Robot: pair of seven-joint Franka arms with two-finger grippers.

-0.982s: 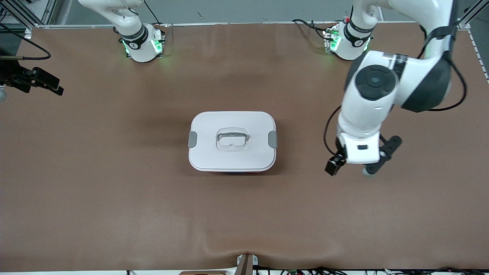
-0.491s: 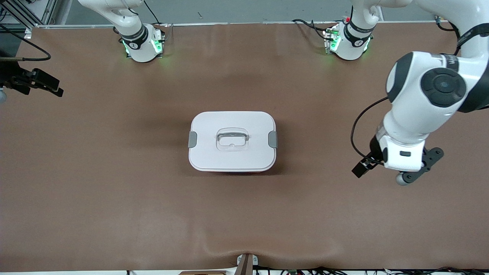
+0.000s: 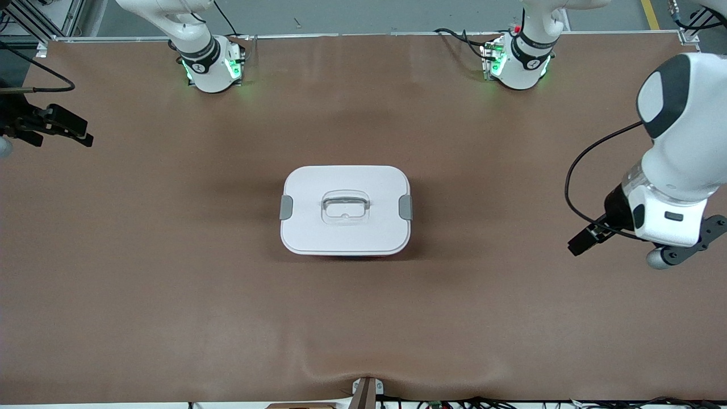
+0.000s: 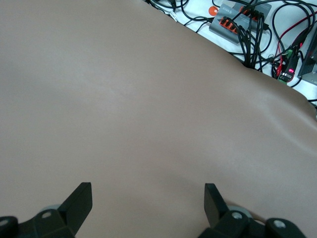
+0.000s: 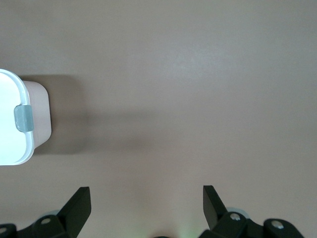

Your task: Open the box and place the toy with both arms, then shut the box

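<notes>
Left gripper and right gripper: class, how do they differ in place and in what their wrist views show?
The left gripper hangs over the table's left-arm end; the right gripper over its right-arm end. The left wrist view shows cables off the table, no box; the right wrist view shows the box's end with a grey clip. Both are open and empty.

brown-covered table [image 3: 170,295], grey floor [image 3: 369,14]

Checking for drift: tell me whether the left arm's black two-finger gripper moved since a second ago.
Yes. The left gripper has swung away from the lidded white plastic box, toward the left arm's end of the table.
</notes>
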